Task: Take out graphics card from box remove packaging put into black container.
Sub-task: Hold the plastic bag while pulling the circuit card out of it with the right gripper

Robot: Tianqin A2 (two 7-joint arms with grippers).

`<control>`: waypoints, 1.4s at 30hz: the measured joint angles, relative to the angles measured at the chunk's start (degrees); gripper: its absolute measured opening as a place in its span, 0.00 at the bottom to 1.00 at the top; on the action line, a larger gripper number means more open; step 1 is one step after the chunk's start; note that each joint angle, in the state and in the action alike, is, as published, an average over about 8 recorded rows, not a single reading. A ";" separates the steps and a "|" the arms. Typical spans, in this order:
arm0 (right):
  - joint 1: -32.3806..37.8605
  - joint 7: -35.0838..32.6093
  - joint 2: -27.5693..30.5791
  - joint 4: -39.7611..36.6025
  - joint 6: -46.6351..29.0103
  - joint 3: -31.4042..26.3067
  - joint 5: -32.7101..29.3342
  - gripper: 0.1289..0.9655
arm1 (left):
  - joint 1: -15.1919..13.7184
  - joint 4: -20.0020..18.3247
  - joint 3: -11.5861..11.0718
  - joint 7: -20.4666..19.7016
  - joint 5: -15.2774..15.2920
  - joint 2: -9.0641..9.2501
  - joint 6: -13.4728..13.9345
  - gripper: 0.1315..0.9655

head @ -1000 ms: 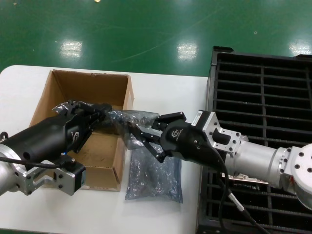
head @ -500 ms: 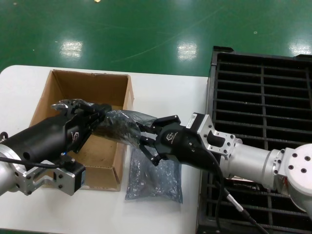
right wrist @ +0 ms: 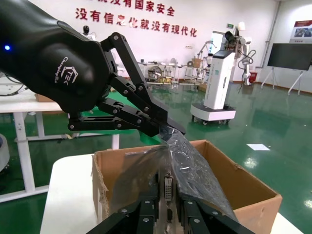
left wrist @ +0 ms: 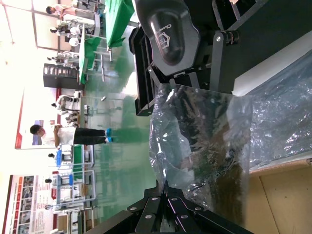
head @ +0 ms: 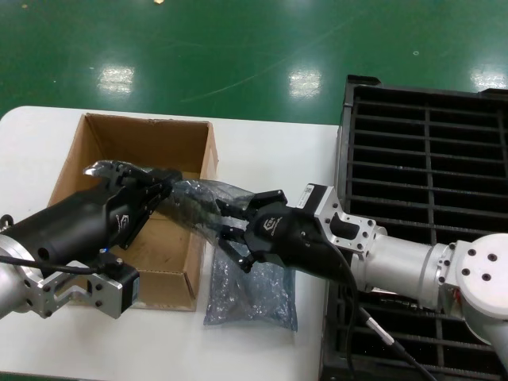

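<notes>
Left gripper (head: 165,186) pinches the bag (head: 194,202) above the box (head: 171,238); right gripper (head: 225,228) has its jaws slightly open around the graphics card (right wrist: 168,187) at the bag's other end. A second bag (head: 250,290) lies on the desk (head: 262,151).

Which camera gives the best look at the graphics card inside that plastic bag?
The right wrist view: the graphics card shows through the packaging, bracket and port facing the camera. In the head view it is only a dark bundle between both grippers; the left wrist view shows mostly crinkled, glaring plastic.
</notes>
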 joint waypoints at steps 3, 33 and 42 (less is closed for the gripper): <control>0.15 0.29 -0.29 -0.37 -0.10 -0.09 0.13 0.10 | 0.00 0.00 0.00 0.00 0.00 0.00 0.00 0.01; 1.20 1.98 -1.88 -3.36 -0.31 0.62 1.89 0.07 | 0.00 0.00 0.00 0.00 0.00 0.00 0.00 0.01; -0.22 2.73 0.16 1.10 -0.18 0.83 1.60 0.07 | 0.00 0.00 0.00 0.00 0.00 0.00 0.00 0.01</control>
